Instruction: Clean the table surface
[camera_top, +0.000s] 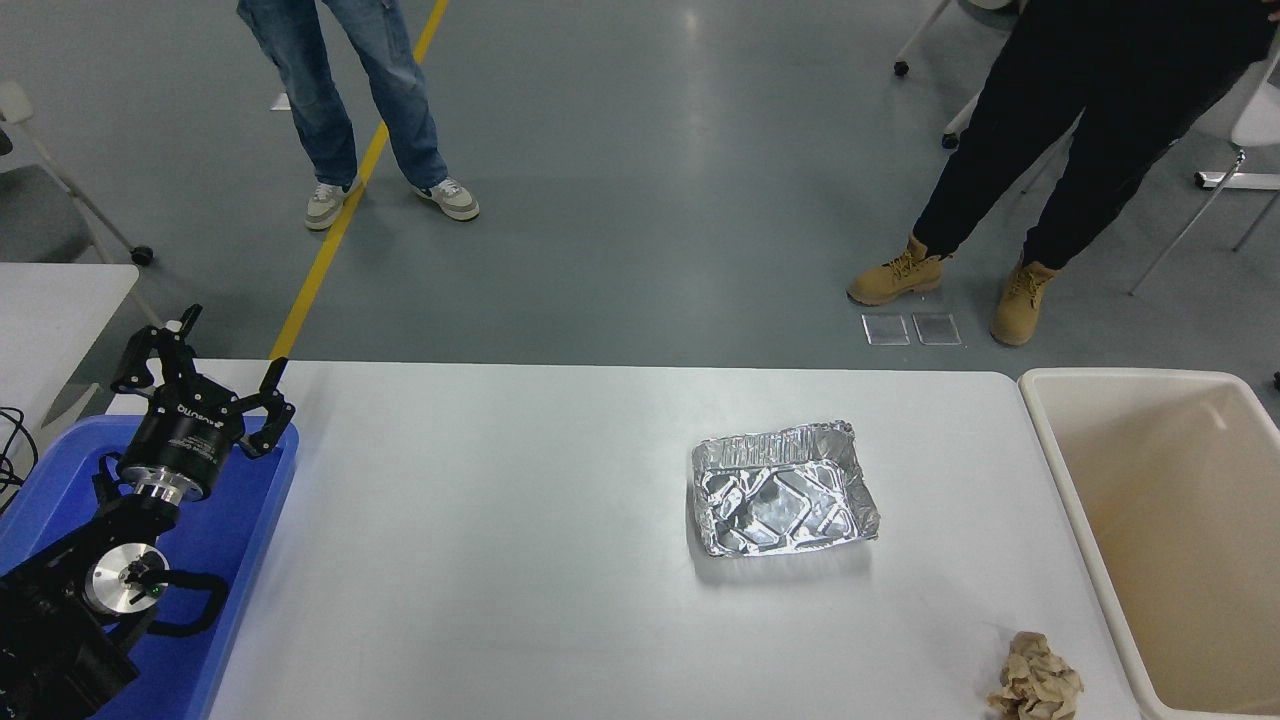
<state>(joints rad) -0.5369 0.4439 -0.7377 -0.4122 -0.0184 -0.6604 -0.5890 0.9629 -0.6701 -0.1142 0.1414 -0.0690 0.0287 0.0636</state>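
The table surface (500, 560) carries a foil tray (782, 489) and crumpled brown paper (1036, 682).
Left gripper (205, 375) parked over the blue bin (235, 540), fingers spread wide.

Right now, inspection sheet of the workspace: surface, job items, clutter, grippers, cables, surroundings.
Surface: white table surface, mostly bare, no spills seen.
Job's things: crumpled foil tray right of centre; brown paper wad at near right corner; both on the table.
Clutter: beige bin off right edge; blue bin at left.
Grippers: left gripper open, parked over the blue bin; right gripper not in view.
Cables: black cable at far left edge.
Surroundings: two people standing beyond the table, jeans and tan boots; chairs, yellow floor line.
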